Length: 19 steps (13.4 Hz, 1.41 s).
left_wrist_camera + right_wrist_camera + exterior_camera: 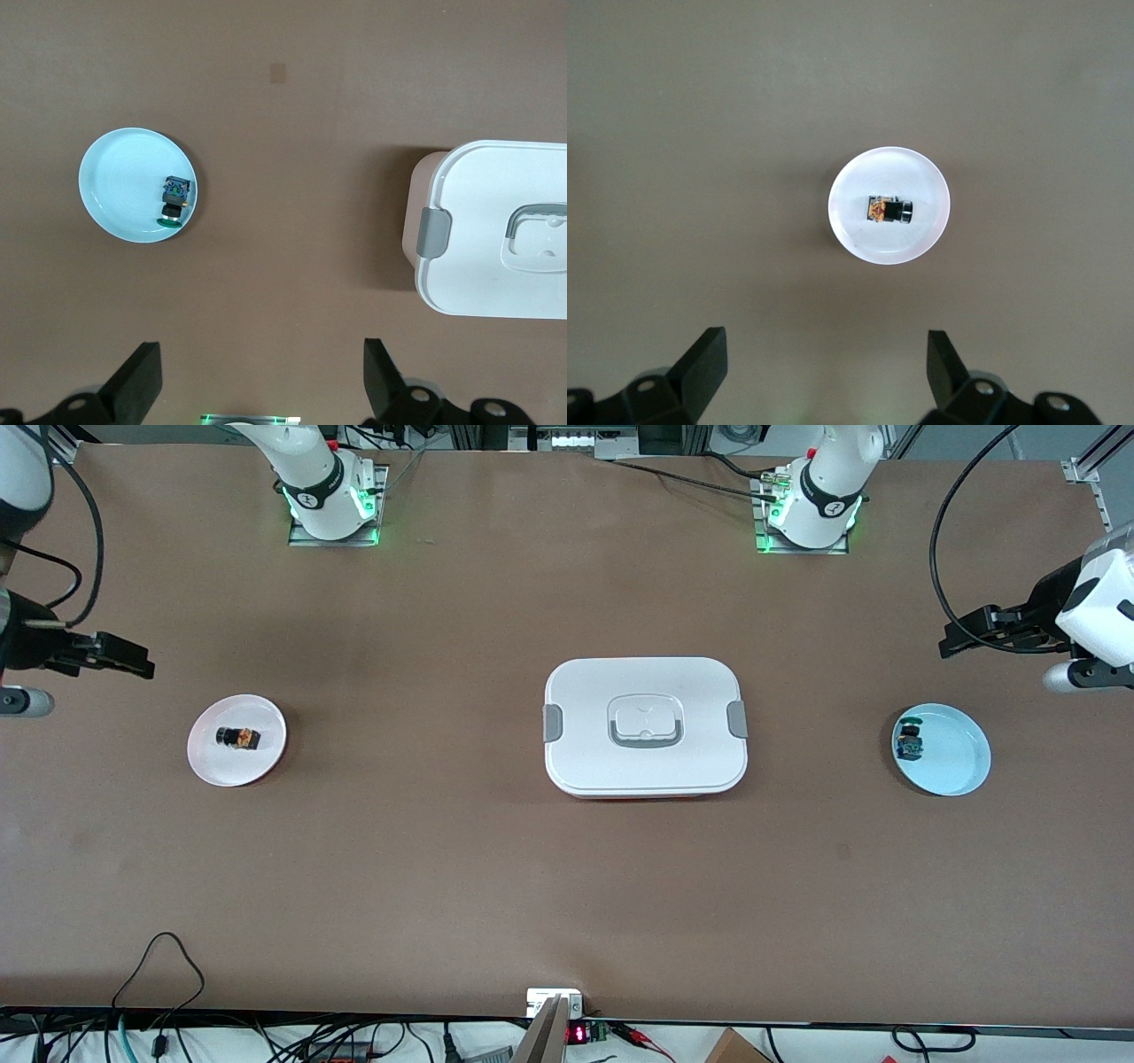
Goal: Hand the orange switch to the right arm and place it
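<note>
A wide brown table (443, 868) fills the scene, with cables and metal framing along its edges and the two white arm bases bolted along the edge farthest from the front camera. At the middle sits the landmark, a white rectangular lidded box with grey side clips and a recessed handle (645, 726). Toward the right arm's end of the table from that box lies a round pale pink plate (266, 766); toward the left arm's end lies a round light blue plate (957, 757). The right gripper (124, 657) hangs over the table near the pink plate, its black fingers (700, 372) spread wide with nothing between them. The left gripper (961, 638) hangs over the table near the blue plate, its fingers (137, 381) likewise spread and bare. The tiny black-bodied orange switch (238, 737) lies on its side on the pink plate, apart from both grippers. A small blue and green part (909, 741) rests on the blue plate by its rim.
</note>
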Motion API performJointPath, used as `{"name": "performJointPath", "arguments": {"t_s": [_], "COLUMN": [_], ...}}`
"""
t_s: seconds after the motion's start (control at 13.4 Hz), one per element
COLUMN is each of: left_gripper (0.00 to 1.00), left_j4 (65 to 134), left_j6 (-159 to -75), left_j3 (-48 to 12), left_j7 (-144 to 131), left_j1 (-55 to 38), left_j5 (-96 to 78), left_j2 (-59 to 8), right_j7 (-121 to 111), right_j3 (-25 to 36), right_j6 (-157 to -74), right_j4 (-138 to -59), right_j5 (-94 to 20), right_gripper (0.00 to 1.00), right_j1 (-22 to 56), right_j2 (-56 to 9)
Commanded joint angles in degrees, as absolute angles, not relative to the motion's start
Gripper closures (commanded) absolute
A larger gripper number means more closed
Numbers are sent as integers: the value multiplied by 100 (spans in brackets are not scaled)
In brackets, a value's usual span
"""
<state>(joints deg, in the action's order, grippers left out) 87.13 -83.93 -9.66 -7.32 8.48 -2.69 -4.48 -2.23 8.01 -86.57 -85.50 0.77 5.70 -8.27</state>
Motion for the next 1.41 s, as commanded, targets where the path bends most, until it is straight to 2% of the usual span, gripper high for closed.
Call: {"name": "performJointPath", "arguments": {"t_s": [0.0,0.15,0.37,0.45,1.34], "left_gripper": [0,0,0,0,0], "left_j4": [8604,8604,8604,8604,8604], "left_j6": [-8437,-8438,-8429,-8429,-8411], "left_j3": [-976,-976,-967,-967,-949], "left_j7": [-747,-738,-747,-747,-756], "left_j1": [826,835,852,853,853], "left_j5": [-219,-211,-193,-193,-185], "left_j2": [-510,-510,-510,-510,-501], "right_j7": [-61,-35,-44,-61,-149], "right_j3": [721,729,729,747,747], "right_j6": [-8464,-8586,-9462,-9535,-9211], "right_j4": [-8498,-8831,-9744,-9799,-9378], "right_j5": [333,352,352,352,228], "right_gripper": [0,0,0,0,0], "right_j1": [756,756,747,730,738], "right_j2": [-826,-617,-46,-27,-97]}}
